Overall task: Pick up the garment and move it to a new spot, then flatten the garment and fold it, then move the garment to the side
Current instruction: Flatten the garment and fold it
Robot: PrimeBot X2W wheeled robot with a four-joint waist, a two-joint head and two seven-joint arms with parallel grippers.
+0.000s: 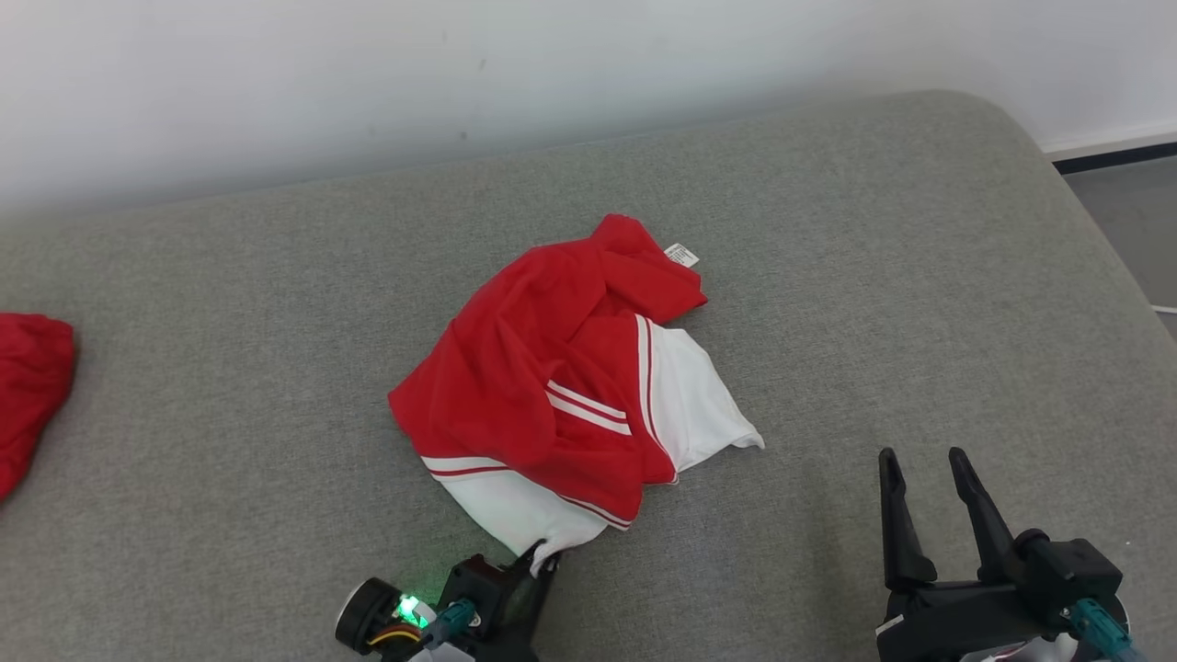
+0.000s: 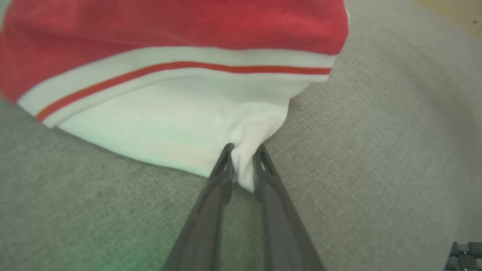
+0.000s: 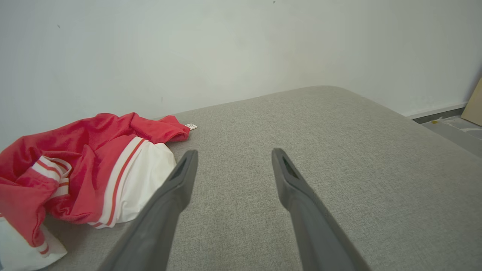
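The garment point(image 1: 552, 386), a crumpled red and white heap, is lying around the middle of the grey mattress point(image 1: 874, 276), well apart from its far edge by the wall. Its white corner toward the near edge is being grasped by the left pincer point(image 2: 244, 150), with cloth pinched between both fingers, probably so the heap can be lifted by 1 edge and carried to a new spot. The left arm is being held low, its fingers almost flat along the mattress. The right pincer point(image 1: 919, 455) is being held released and empty toward the near right side, well apart from the garment, likely in reserve for a 2nd corner.
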